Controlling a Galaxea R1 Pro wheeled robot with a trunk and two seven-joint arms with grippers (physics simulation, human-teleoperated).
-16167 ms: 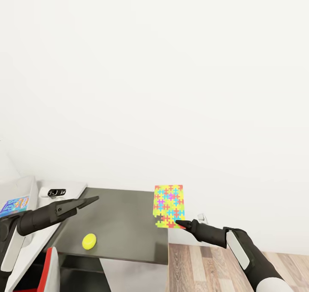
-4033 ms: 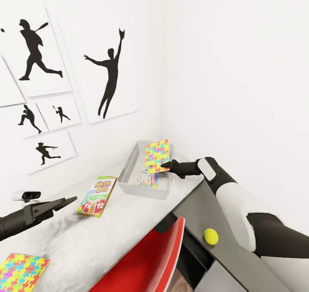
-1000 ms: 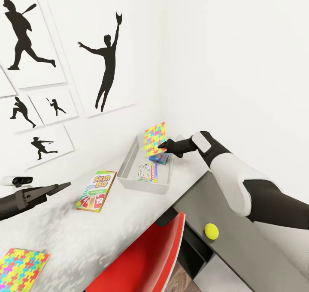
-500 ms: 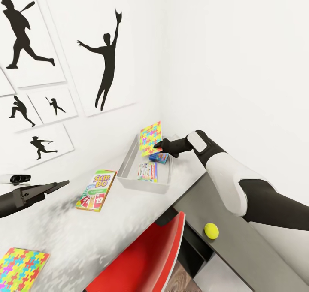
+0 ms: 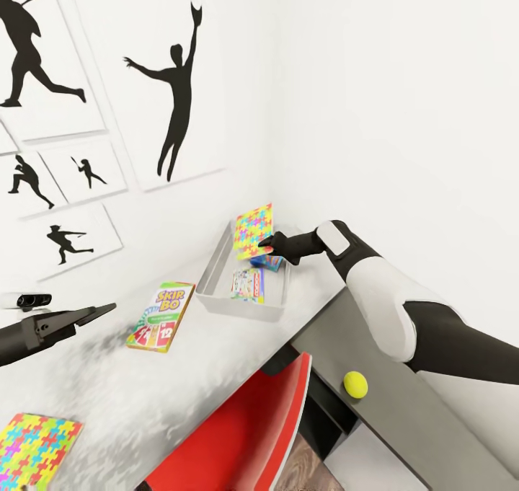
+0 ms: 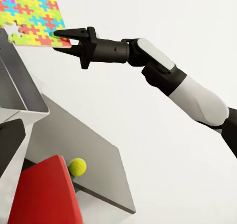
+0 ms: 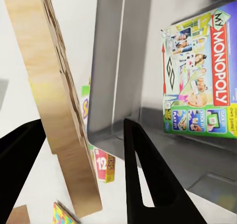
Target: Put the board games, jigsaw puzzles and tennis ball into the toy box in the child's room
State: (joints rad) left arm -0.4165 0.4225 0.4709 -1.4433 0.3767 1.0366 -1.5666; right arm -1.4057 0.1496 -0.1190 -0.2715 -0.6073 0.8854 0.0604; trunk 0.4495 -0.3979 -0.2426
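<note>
1. The right gripper point(image 5: 268, 246) is clenched on the lower corner of a jigsaw puzzle point(image 5: 254, 230), holding the slab tilted above the far end of the toy box point(image 5: 216, 267); in the right wrist view the puzzle's plain wooden back point(image 7: 54, 100) stands between the fingers.
2. Inside the toy box lie a white and red Monopoly box point(image 5: 248, 286) and, under the held slab, a light blue game box point(image 5: 269, 262).
3. Outside the toy box: the Skip-Bo box point(image 5: 161, 316) lies on the white table point(image 5: 238, 347) just beside its near end, the second jigsaw puzzle point(image 5: 34, 449) sits well away along the table, and the tennis ball point(image 5: 355, 384) rests on the lower dark grey cabinet point(image 5: 404, 412).
4. The left gripper point(image 5: 97, 311) hangs idle well apart from the toy box, fingers open (nothing between them).
5. Risk: released at this tilt, the slab could catch the box's far rim or lean on the wall beside it, standing propped instead of lying flat; a corner pinch could also let it swivel.
</note>
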